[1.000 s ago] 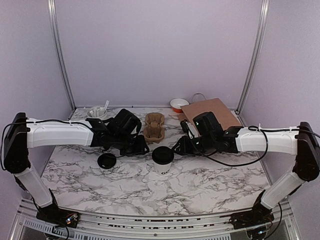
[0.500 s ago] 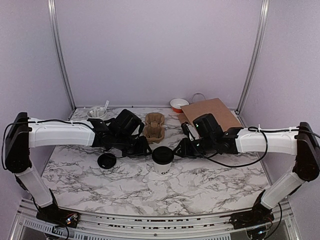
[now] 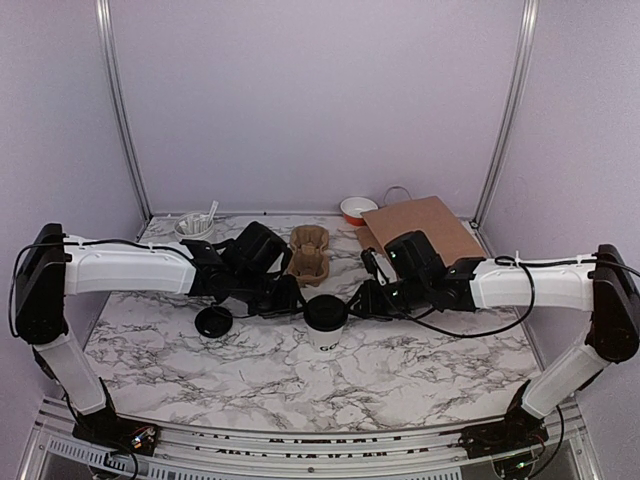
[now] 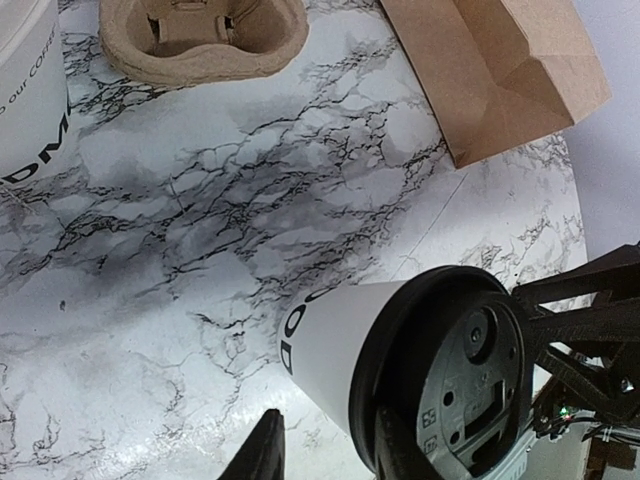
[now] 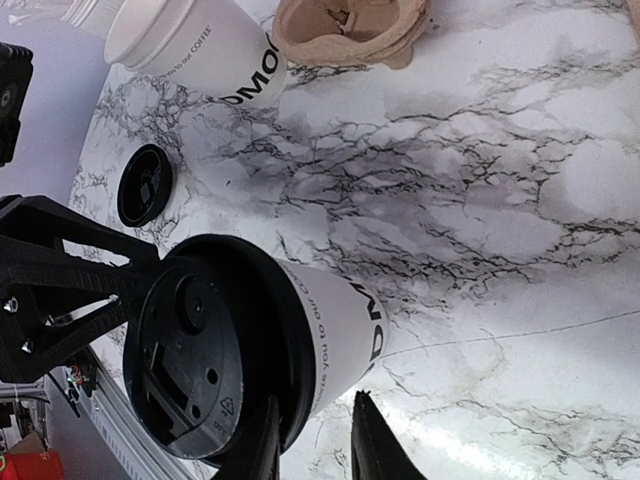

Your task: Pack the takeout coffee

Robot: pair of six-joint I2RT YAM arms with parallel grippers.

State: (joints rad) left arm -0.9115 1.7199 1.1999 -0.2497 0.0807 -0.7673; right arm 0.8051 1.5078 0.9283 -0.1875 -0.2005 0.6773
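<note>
The takeout coffee (image 3: 326,320) is a white paper cup with dark lettering and a black lid, standing mid-table. It also shows in the left wrist view (image 4: 340,335) and the right wrist view (image 5: 335,330). My left gripper (image 3: 288,298) sits close at its left, jaws open, one fingertip (image 4: 395,450) by the lid rim. My right gripper (image 3: 360,298) sits close at its right, jaws open a little, one fingertip (image 5: 258,445) at the lid rim. Neither holds the cup.
A brown pulp cup tray (image 3: 309,252) lies behind the cup. A brown paper bag (image 3: 420,228) lies at back right by a red-rimmed bowl (image 3: 358,209). A loose black lid (image 3: 213,321) lies at left. A second, lidless white cup (image 5: 195,45) and a canister with sticks (image 3: 195,226) stand back left.
My left gripper has crept slightly inward toward the coffee cup. The cup has not moved.
</note>
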